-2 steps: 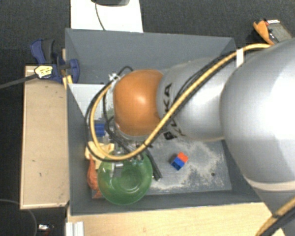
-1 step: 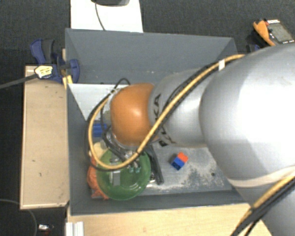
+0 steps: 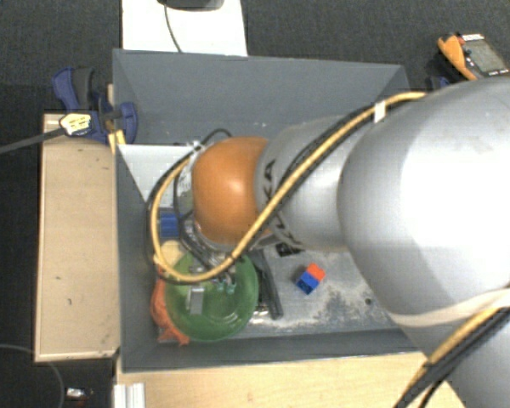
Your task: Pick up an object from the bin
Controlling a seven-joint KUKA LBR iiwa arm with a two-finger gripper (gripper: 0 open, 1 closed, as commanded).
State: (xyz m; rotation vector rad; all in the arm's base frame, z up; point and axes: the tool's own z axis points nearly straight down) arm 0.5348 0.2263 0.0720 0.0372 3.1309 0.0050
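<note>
You see a bulky silver-grey arm (image 3: 425, 194) at frame right, a rounded orange wrist cover (image 3: 225, 189) at centre, and a yellow cable (image 3: 323, 147) along both.

The gripper (image 3: 206, 289) hangs low over a round green plastic dish (image 3: 234, 308). Beside it, toward the view's left, lies a crumpled orange thing (image 3: 164, 314); a small blue-and-orange block (image 3: 308, 279) lies toward the right, apart.

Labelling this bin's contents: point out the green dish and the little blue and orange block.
Green dish (image 3: 227, 320), camera view, on its lower part.
Blue and orange block (image 3: 308, 280), camera view, on its middle.
</note>
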